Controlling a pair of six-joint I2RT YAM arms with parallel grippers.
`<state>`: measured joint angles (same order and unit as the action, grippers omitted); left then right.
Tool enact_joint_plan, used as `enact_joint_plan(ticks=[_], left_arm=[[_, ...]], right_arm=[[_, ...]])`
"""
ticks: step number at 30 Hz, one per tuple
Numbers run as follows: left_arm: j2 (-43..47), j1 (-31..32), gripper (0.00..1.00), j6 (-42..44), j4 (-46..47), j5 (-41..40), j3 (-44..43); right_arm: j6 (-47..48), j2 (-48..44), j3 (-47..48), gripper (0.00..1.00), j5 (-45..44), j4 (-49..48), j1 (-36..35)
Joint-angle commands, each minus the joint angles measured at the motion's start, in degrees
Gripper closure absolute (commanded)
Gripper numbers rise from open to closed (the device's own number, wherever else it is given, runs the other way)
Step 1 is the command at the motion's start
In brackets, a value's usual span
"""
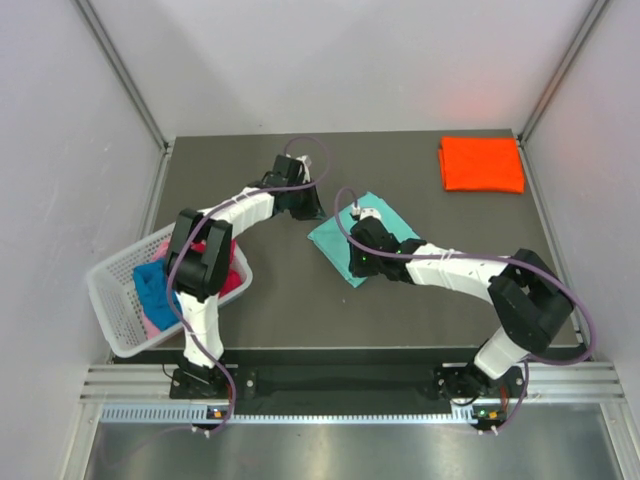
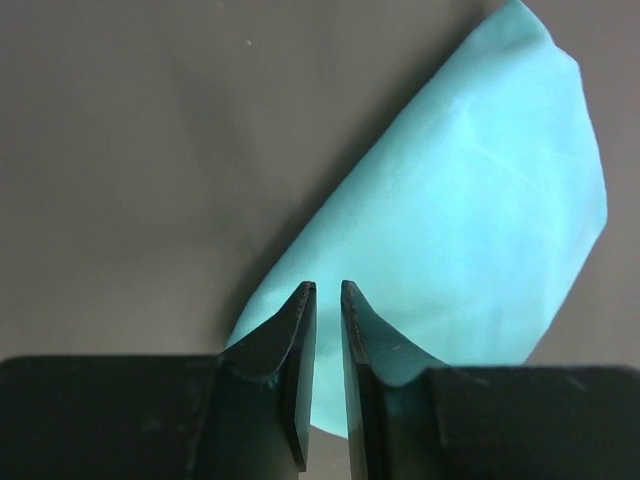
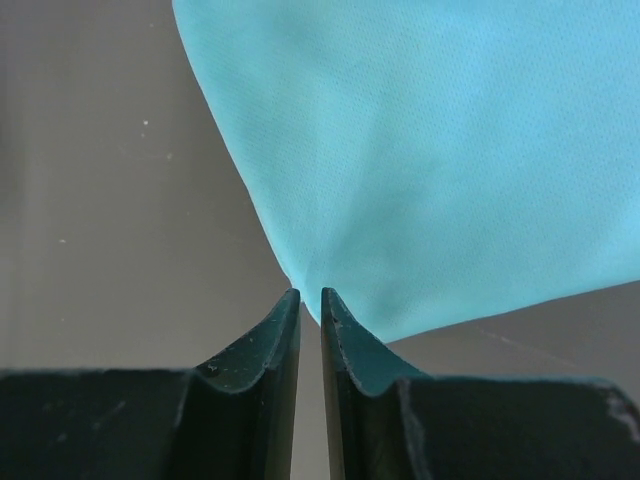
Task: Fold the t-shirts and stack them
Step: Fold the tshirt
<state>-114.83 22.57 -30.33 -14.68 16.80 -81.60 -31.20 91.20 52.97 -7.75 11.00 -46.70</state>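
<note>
- Broadly, the table (image 1: 270, 310) shows the job early on, with roughly one shirt finished.
- Basket (image 1: 112, 305), at the table's near-left edge. It holds a blue shirt (image 1: 152, 285), a magenta shirt (image 1: 232, 278) and a pink shirt (image 1: 152, 324), all bunched and unfolded. By my reckoning at least three are left to do.
- Orange shirt (image 1: 482, 165), far-right corner, well apart from everything else. It is a flat, neat rectangle. It looks done and is probably the base of the stack.
- Teal shirt (image 1: 335, 240), mid-table, lying aslant between the two grippers. It is already down to a small panel. Likely mid-fold, and not yet on the orange one.
- Left gripper (image 2: 328, 290), at the teal shirt's far-left edge. The jaws are down to a narrow slit. Cloth lies under and beyond the tips, but I cannot tell whether any is pinched.
- Right gripper (image 3: 310, 293), at the near edge. The jaws are at the same narrow slit. No creases run into the tips, so it does not look clamped on a corner.
- Only the top view shows the basket and the orange shirt. Only the wrist views show the jaw gaps, which the wrists hide from above.
</note>
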Motion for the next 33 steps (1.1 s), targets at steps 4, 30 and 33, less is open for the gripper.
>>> enact_joint_plan(ticks=[4, 30, 33], left_arm=[[6.28, 1.69, 0.78, -0.78, 0.52, 1.31, 4.51], [16.64, 2.74, 0.65, 0.20, -3.89, -3.72, 7.40], [19.20, 3.80, 0.64, -5.77, 4.88, 3.49, 16.37]], right_arm=[[-1.76, 0.55, -1.90, 0.86, 1.15, -8.97, -0.06], [-0.19, -8.76, 1.96, 0.75, 3.87, 4.37, 9.68], [4.21, -6.74, 5.12, 0.70, 7.57, 6.13, 16.01]])
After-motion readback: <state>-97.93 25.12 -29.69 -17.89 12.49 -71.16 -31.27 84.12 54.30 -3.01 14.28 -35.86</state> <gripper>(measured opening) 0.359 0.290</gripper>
